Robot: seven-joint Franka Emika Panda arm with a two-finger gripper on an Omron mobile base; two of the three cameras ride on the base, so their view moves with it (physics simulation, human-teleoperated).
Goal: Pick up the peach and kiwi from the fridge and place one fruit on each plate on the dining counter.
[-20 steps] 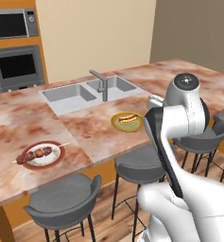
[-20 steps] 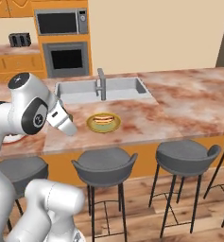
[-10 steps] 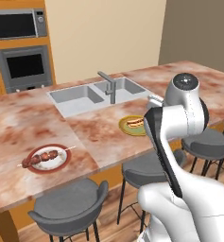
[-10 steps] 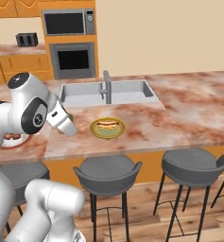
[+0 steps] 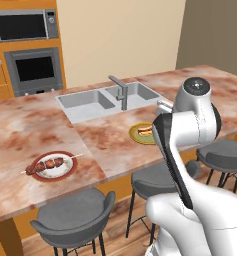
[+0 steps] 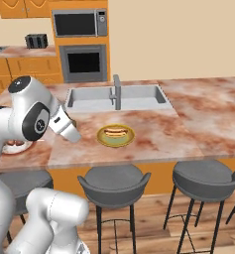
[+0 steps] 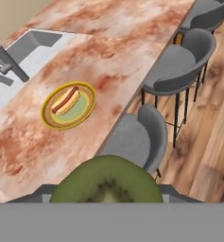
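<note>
The kiwi (image 7: 106,182) shows its green cut face at the bottom of the hand view, and my gripper (image 7: 106,197) is shut on it, hanging over the stools off the edge of the dining counter (image 7: 108,28). The yellowish plate (image 7: 91,106) lies ahead on that counter and carries a hot dog; it also shows near the counter's front edge (image 5: 133,134) (image 6: 101,136). The red-rimmed plate (image 5: 54,178), further left, holds a skewer of meat, and my arm partly hides it in the right base view (image 6: 17,148). The peach and the fridge are out of view.
A grey double sink (image 5: 105,97) with a faucet (image 6: 117,92) is set into the counter behind the yellowish plate. Several grey stools (image 6: 114,181) stand along the near side. A built-in oven (image 6: 83,62) and a microwave are on the far wall.
The whole scene has shifted in both base views, so the base has moved along and closer to the counter. The arm keeps its pose with the kiwi held.
</note>
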